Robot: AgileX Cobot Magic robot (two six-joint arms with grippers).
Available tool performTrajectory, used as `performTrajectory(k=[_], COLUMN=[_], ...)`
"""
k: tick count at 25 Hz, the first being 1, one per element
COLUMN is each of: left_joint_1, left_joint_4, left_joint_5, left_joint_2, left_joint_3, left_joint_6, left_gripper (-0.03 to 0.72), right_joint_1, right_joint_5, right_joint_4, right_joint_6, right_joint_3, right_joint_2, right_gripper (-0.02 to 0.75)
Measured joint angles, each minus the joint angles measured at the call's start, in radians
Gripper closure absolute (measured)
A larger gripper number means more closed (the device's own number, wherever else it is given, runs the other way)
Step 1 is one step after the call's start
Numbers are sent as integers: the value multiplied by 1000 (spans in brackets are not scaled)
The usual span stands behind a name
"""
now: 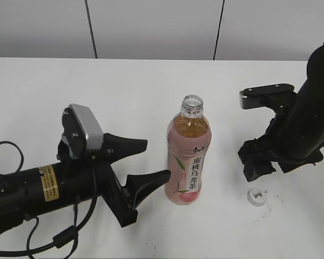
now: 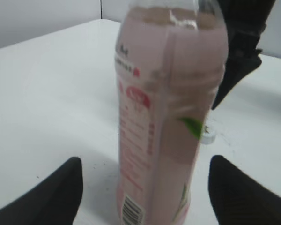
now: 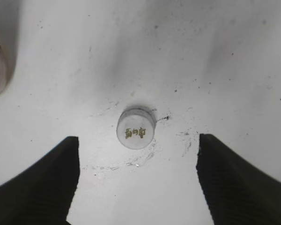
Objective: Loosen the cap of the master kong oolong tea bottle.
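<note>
Both grippers stand open; the cap is already off the bottle and lies on the table.

Left gripper (image 1: 146,162) flanks the lower body of the upright master kong oolong tea bottle (image 1: 188,156) without touching, its long axis vertical, neck open. Right gripper (image 3: 138,183), jaws spread, hangs directly above the cap (image 3: 136,129), a small white plastic disc with ribbed sides, logo up, on the scuffed white table (image 1: 43,97), well right of the clear, pink-labelled bottle.
</note>
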Motion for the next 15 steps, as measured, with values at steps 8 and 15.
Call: performTrajectory(k=[8,15], left_joint_1=[25,225], left_joint_4=[-207,-218], left_joint_5=[58,476], left_joint_2=[-265,-414], left_joint_3=[20,-115], left_joint_6=[-12,-233], left_gripper=[190,190], right_joint_1=[0,0], right_joint_5=[5,15], right_joint_4=[-4,6], right_joint_6=[-6,-6], right_joint_3=[0,0], right_joint_2=[-12,-12], right_gripper=[153,153])
